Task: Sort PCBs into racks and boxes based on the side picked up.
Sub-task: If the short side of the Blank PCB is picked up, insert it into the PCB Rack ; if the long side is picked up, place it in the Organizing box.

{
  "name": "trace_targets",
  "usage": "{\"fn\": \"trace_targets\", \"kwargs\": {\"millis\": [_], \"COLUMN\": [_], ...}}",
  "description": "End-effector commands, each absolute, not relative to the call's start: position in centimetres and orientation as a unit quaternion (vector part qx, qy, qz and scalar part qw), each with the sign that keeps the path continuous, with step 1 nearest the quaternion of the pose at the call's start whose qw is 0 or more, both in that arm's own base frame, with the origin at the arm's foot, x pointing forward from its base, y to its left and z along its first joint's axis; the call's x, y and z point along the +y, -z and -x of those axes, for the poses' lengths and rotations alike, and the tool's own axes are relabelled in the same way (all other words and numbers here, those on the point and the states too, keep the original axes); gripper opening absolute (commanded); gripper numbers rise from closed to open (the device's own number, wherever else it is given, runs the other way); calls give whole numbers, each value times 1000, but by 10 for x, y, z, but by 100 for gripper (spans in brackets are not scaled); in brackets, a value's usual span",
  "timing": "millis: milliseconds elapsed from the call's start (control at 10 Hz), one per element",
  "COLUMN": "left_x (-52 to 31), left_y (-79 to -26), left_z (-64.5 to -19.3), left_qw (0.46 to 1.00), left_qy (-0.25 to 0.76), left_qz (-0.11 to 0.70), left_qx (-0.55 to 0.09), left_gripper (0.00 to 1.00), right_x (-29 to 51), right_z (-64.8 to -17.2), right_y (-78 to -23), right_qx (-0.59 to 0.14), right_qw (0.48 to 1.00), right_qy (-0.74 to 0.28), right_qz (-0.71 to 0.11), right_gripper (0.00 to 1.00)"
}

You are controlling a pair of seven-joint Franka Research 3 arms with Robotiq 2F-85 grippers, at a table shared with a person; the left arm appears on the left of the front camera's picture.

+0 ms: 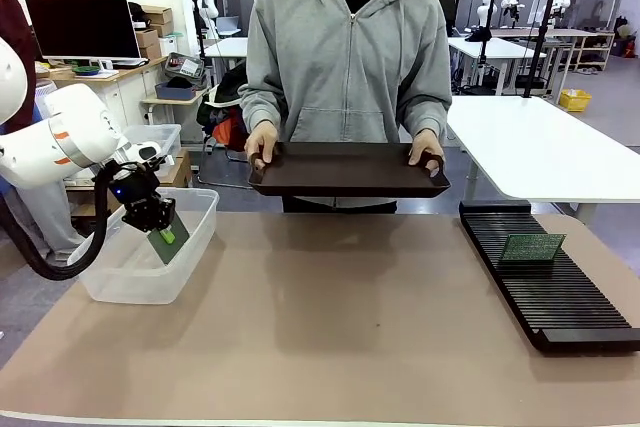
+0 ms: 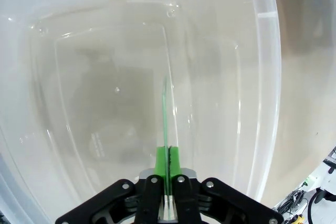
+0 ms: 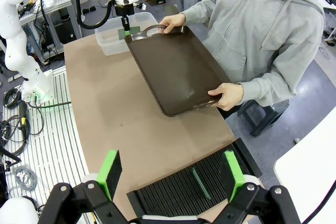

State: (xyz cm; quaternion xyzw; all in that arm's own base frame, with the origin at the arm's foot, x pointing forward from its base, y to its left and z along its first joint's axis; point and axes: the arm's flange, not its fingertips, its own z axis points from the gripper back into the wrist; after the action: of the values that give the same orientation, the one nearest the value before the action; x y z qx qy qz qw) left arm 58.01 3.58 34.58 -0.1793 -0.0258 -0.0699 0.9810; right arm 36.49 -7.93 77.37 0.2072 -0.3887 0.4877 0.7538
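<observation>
There are two PCBs. The right gripper (image 3: 173,174) has its jaws spread wide with nothing between them. Just past its jaws, one PCB (image 1: 532,246) stands in the black rack (image 1: 545,282). The left gripper (image 1: 160,227) pinches the other PCB (image 2: 166,124) inside the clear box (image 1: 140,277). Farther off, a person holds one brown tray (image 1: 345,169).

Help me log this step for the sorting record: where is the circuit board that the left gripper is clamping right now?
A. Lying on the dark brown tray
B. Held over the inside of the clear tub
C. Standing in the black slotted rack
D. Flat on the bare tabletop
B: the left gripper is shut on a PCB, edge-on above the clear tub's floor.
</observation>
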Motion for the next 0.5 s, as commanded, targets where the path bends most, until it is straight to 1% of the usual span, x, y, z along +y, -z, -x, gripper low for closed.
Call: {"fn": "trace_targets", "kwargs": {"millis": [0,100,200,300,400], "left_x": [36,35,35,35,37], "left_y": [-350,-351,-355,-358,-361], "left_z": [-584,-585,-585,-585,-585], "left_qw": [979,978,978,978,978], "left_qy": [76,79,78,78,77], "left_qz": [189,190,191,191,189], "left_qx": [-30,-30,-33,-36,-37], "left_gripper": [11,23,31,43,51], "right_x": [-78,-78,-78,-78,-78], "right_z": [-364,-364,-364,-364,-364], "right_y": [-773,-773,-773,-773,-773], "right_qx": [-390,-390,-390,-390,-390], "right_qw": [751,751,751,751,751], "right_qy": [-489,-489,-489,-489,-489], "right_qz": [-211,-211,-211,-211,-211], "right_gripper": [100,100,100,100,100]}}
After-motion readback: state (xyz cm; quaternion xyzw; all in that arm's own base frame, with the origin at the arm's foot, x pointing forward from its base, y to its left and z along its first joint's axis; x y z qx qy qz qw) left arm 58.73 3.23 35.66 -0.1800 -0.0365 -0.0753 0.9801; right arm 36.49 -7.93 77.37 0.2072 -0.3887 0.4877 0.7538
